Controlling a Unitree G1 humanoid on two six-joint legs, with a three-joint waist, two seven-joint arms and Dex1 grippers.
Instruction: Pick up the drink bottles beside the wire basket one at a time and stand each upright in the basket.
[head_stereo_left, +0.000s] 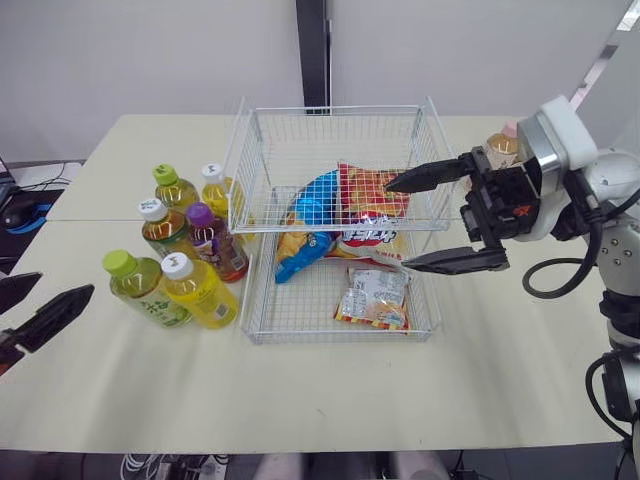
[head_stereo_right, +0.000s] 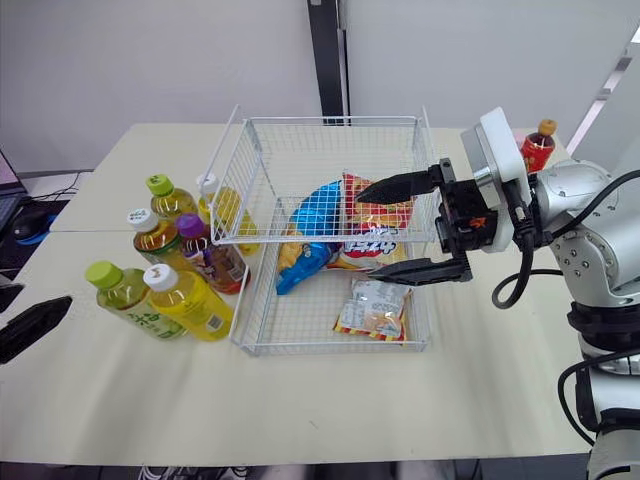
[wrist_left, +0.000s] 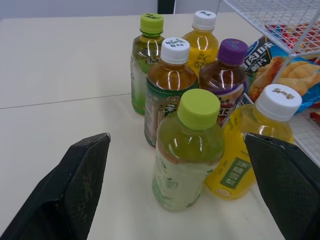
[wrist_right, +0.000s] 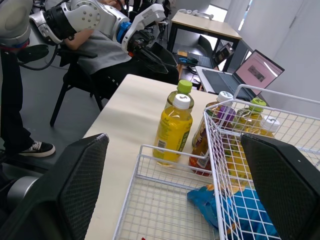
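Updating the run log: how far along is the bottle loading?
Done: nothing; the basket holds only snack bags. In hand: nothing; left gripper and right gripper are open and empty, the right at the basket's right edge. Left: six bottles beside it, all to load.

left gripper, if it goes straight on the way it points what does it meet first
Most likely the lime-capped green bottle, standing nearest and centred between the open fingers of the left gripper in its wrist view. The white-capped yellow bottle beside it sits off that line, though depth is unclear.
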